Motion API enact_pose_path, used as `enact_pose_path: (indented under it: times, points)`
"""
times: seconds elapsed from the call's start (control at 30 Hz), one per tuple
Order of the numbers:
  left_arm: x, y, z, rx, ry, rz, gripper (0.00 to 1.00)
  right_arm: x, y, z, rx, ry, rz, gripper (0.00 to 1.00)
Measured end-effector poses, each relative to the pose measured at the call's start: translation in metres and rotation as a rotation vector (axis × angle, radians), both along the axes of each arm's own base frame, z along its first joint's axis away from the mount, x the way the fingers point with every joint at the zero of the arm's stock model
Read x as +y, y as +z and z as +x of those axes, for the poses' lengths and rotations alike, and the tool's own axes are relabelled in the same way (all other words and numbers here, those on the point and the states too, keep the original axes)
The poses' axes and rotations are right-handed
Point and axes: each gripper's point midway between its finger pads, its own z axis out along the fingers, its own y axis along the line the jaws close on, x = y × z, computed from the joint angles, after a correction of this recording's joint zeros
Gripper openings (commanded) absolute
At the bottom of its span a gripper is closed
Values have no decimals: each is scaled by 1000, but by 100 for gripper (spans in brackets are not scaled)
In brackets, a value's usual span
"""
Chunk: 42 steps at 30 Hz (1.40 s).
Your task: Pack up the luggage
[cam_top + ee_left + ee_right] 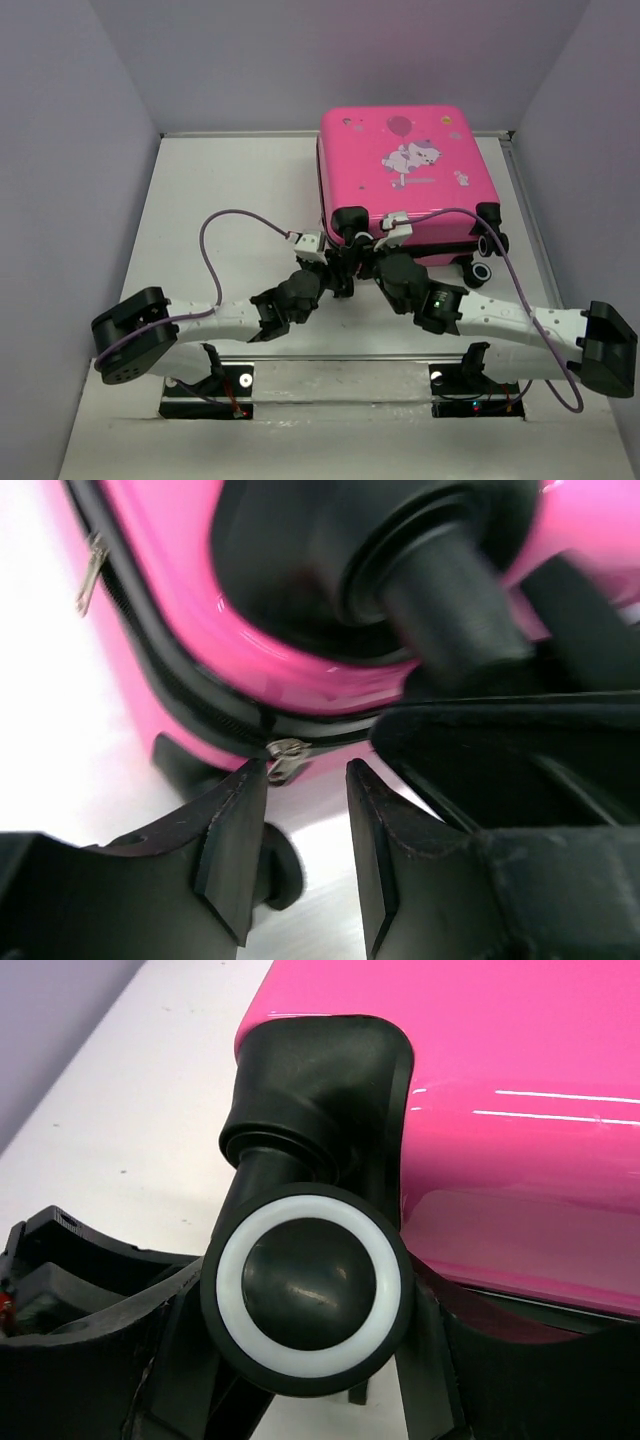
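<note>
The left claw [305, 772] stands open, its two fingers [235, 850] flanking one of two metal zipper pulls [286, 761]. The right claw [362, 244] straddles one white-ringed wheel [303, 1288]; I cannot tell whether it grips. The single pink luggage [405, 175] lies closed at the tabletop's [230, 190] far right, its back edge at the wall, with bare room to its left.

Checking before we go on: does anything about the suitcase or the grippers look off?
Nothing is spilled or damaged; the luggage lies flat on the table. One oddity: both grippers crowd its near-left corner, the right gripper straddling a wheel while the open left gripper points at a zipper pull.
</note>
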Motion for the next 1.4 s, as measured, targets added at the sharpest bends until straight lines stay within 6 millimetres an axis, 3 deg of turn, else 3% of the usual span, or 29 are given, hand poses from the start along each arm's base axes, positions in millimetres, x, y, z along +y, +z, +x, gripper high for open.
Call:
enact_pose_path:
  times: [0.1,0.2,0.77,0.87,1.03,1.27,1.37,1.4]
  points:
    - [-4,20,-12,-29,-61,-80,48,1,8,-11,46,48,104,7]
    - [-5,26,-19,-37,-96,-105,47,2,9,-21,89,89,191,7]
    - [11,20,-36,-31,-135,-210,42,34,8,-46,293,205,507,7]
    - [13,18,-39,-30,-141,-218,41,35,6,-48,295,221,486,7]
    - [13,18,-38,-30,-138,-220,41,36,6,-44,274,222,300,7]
    - [17,-2,-29,-10,-86,-156,34,48,3,-33,253,235,107,7]
    - [18,-6,-29,-2,-80,-139,43,51,2,-30,237,239,58,7]
    - [19,-7,-29,-1,-77,-134,51,50,2,-30,232,242,44,7]
